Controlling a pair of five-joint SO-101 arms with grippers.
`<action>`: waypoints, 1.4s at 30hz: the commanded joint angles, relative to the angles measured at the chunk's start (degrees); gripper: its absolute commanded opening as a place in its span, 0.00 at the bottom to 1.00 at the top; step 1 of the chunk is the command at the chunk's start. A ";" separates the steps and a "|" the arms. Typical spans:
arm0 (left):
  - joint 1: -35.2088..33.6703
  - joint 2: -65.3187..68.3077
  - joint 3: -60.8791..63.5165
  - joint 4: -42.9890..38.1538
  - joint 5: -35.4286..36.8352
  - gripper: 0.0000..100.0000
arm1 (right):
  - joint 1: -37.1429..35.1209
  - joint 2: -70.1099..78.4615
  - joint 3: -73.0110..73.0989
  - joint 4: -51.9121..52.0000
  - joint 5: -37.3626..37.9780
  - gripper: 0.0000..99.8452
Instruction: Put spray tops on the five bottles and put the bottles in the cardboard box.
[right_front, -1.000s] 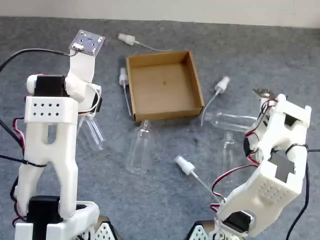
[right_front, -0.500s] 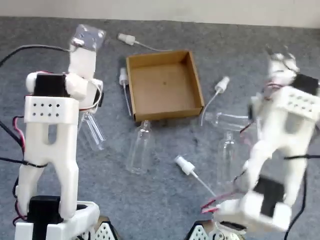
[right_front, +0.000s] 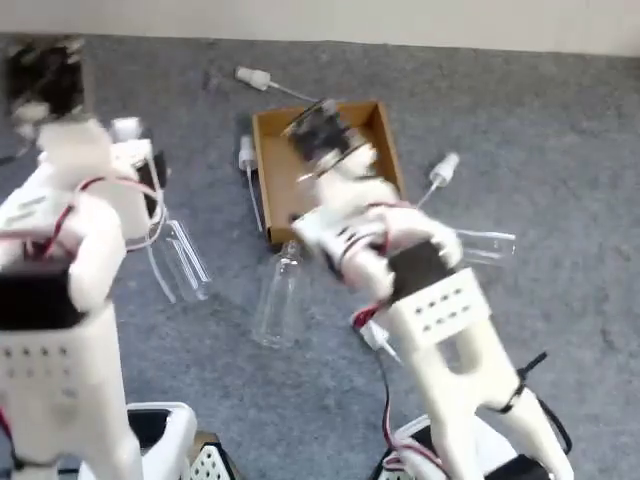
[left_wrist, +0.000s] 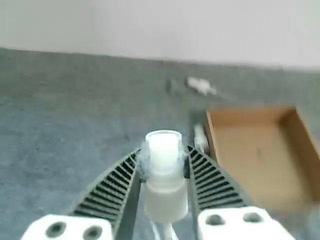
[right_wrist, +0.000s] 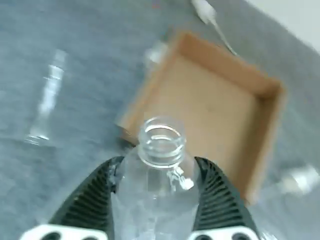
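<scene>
My left gripper (left_wrist: 164, 155) is shut on a white spray top (left_wrist: 163, 172), held upright above the grey table; in the high view it sits at the far left (right_front: 128, 140). My right gripper (right_wrist: 160, 167) is shut on a clear bottle (right_wrist: 161, 150) with its open neck up, close to the cardboard box (right_wrist: 260, 100). The right arm stretches across the middle of the table over the box (right_front: 268, 150). Loose clear bottles lie near the box's front (right_front: 278, 298), to the left (right_front: 188, 258) and to the right (right_front: 485, 243).
More spray tops with dip tubes lie behind the box (right_front: 254, 77), against its left wall (right_front: 247, 155), at its right (right_front: 443, 168) and under the right arm (right_front: 368, 330). The inside of the box shows bare cardboard. Grey carpet-like table all round.
The right arm has swung from the right side to the middle by the box. The left arm has risen away from the two bottles.
</scene>
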 joint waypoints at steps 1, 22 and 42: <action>-5.05 -12.44 16.22 -15.30 7.82 0.00 | -4.79 -3.21 5.93 -10.33 -0.70 0.01; -4.70 -37.93 38.73 -32.44 21.27 0.00 | -16.92 -3.91 22.29 -22.64 -0.70 0.00; 2.24 -37.85 43.56 -35.60 19.34 0.00 | -17.19 -12.88 24.92 -22.29 -0.70 0.00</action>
